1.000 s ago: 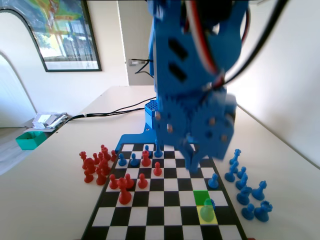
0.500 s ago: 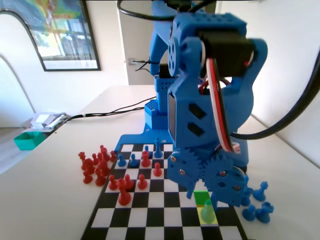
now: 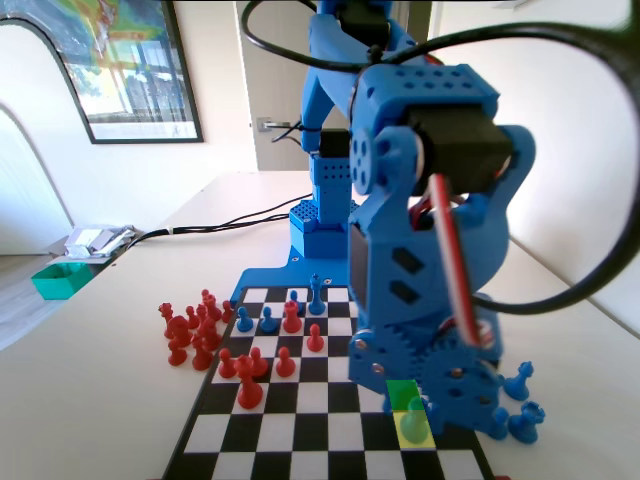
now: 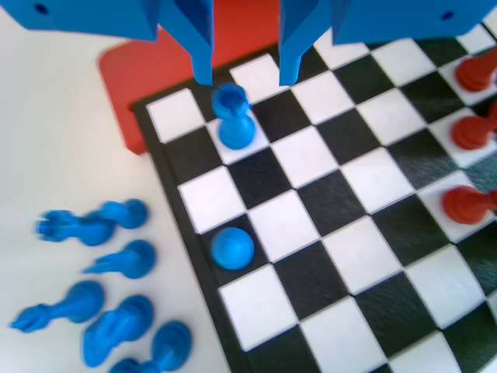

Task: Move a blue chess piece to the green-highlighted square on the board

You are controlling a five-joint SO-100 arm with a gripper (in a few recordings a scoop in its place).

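Left to right, fixed view: captured red pieces (image 3: 190,330) stand on the table (image 3: 90,380) beside the board (image 3: 300,400); further right, the blue chess piece (image 3: 414,415), a rook tinted greenish, stands on the yellow-highlighted square (image 3: 414,430), directly in front of the green-highlighted square (image 3: 402,392), with the blue arm looming over both. Wrist view: spare blue pieces (image 4: 109,311) lie off the board at left; a blue pawn (image 4: 231,247) sits near the edge; the end effector (image 4: 245,74) hangs with its jaws moderately apart, empty, flanking the head of a blue rook (image 4: 233,116). Good practice, as a judgement: centre the jaws on the rook's neck, descend vertically, close gently, lift clear before shifting one square.
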